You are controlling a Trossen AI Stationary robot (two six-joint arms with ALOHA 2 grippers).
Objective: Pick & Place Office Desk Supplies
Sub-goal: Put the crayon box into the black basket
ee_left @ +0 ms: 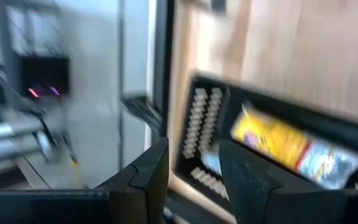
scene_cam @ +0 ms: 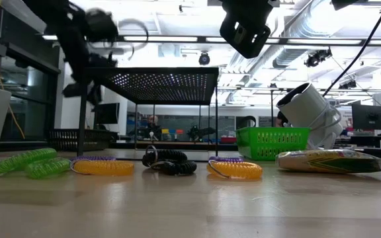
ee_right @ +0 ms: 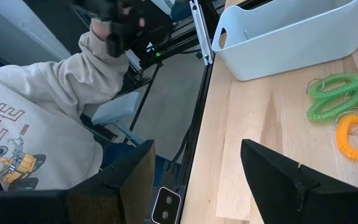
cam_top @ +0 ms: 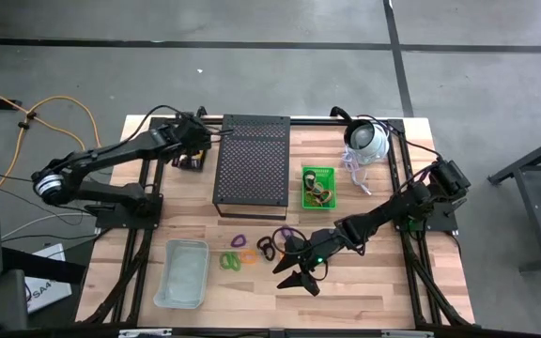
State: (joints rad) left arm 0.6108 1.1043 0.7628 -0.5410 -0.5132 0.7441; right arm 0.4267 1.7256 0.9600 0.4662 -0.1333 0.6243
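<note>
Right gripper beside black loop, fingers wide, empty. Left gripper over black tray, fingers parted, empty. Advised: centre loop before closing.

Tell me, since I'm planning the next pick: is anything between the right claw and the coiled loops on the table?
Nothing visible. The right claw hangs open just beside the black loop and orange loop, with bare wooden table between them.

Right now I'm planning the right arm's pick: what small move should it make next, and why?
Probably bring the right gripper back toward the black coil loop and lower it. Its fingers stand open and empty near the table's front edge, past the loops, while the left gripper is at the black tray far away.
</note>
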